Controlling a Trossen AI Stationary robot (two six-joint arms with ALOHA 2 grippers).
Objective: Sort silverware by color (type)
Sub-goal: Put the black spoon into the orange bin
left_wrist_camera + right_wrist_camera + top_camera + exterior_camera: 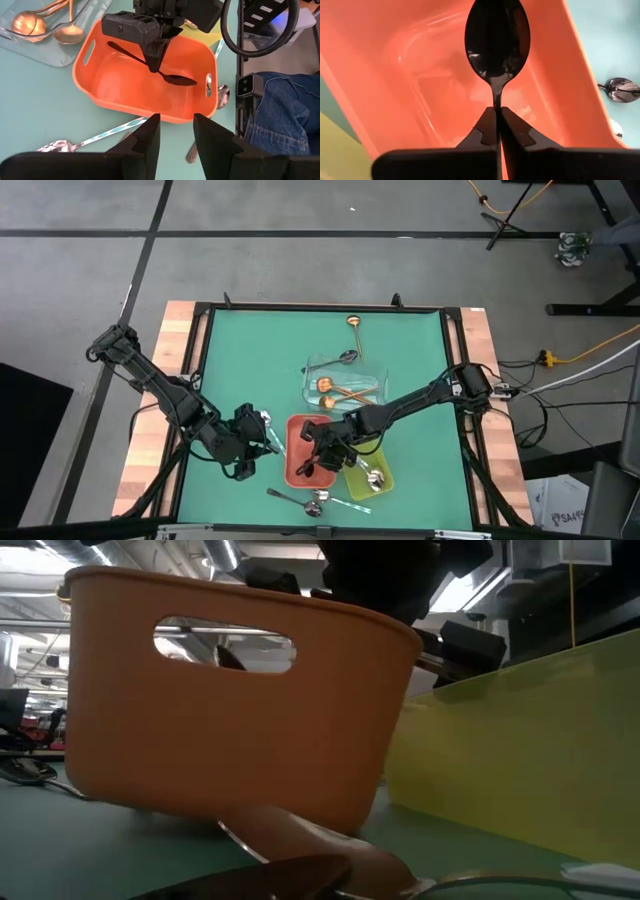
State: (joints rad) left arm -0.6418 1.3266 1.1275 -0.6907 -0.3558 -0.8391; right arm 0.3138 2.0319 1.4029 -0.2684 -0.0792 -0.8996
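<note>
Your right end effector [496,125] is pinched tight on the thin neck of a black spoon [497,37], held over the red tray [125,85] at about 6 o'clock on the desk [250,350]. The spoon is glossy dark, with an oval bowl that mirrors the tray. Your left end effector [174,137], fingers parted and holding nothing, waits just beside the tray, toward 8 o'clock.

Red tray [297,465] left of yellow-green tray [385,475], clear tray behind; green mat [250,350].
</note>
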